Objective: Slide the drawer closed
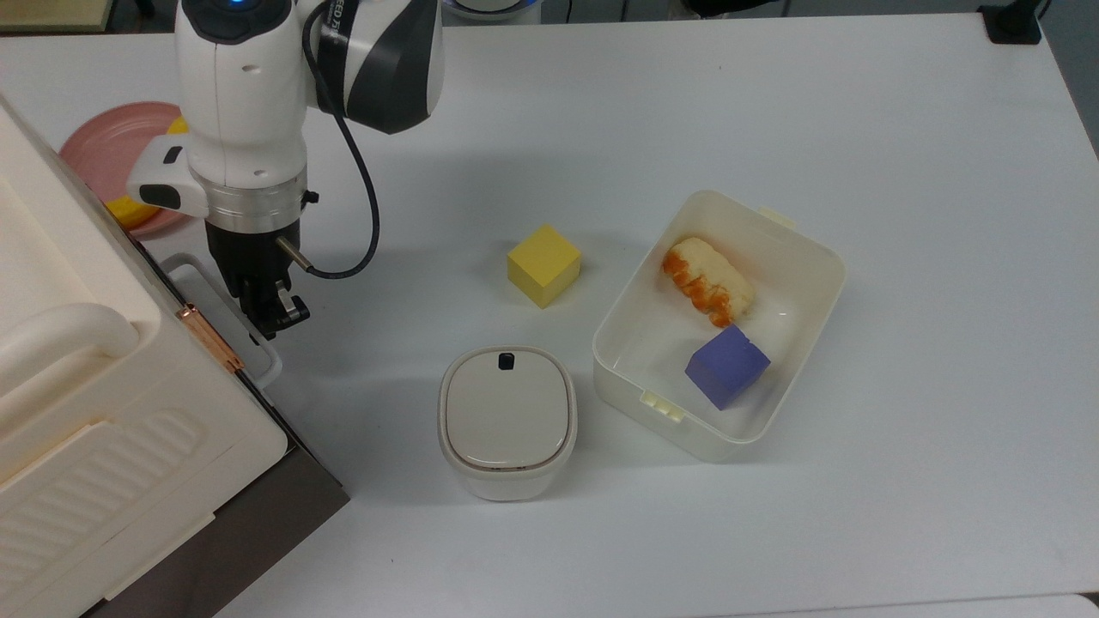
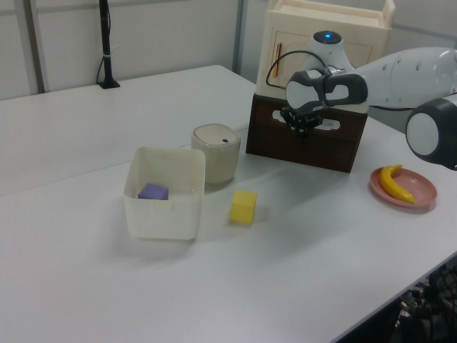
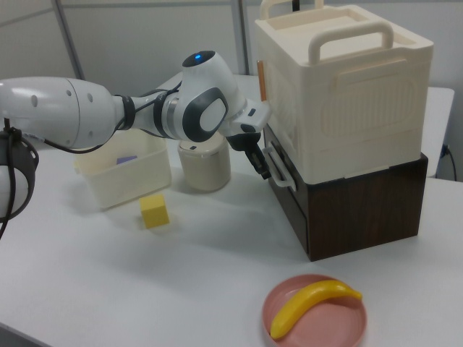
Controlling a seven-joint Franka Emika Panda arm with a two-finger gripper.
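Note:
The drawer (image 1: 258,390) is a dark brown wooden box under the big cream cabinet (image 1: 94,403). From the top view just a thin dark strip of it sticks out beyond the cabinet. Its brown front (image 2: 307,143) faces the left view. The white loop handle (image 1: 210,300) juts out toward the table. My gripper (image 1: 273,316) is shut, points down and presses against the handle's outer bar. In the right view the gripper (image 3: 258,163) touches the handle (image 3: 279,169) at the drawer front (image 3: 288,199).
A round cream lidded pot (image 1: 506,421) stands just right of the drawer in the top view. Beyond it are a yellow cube (image 1: 543,264) and a white open container (image 1: 661,421) holding a purple cube and a bread-like piece. A pink plate (image 1: 107,142) with a banana lies behind the arm.

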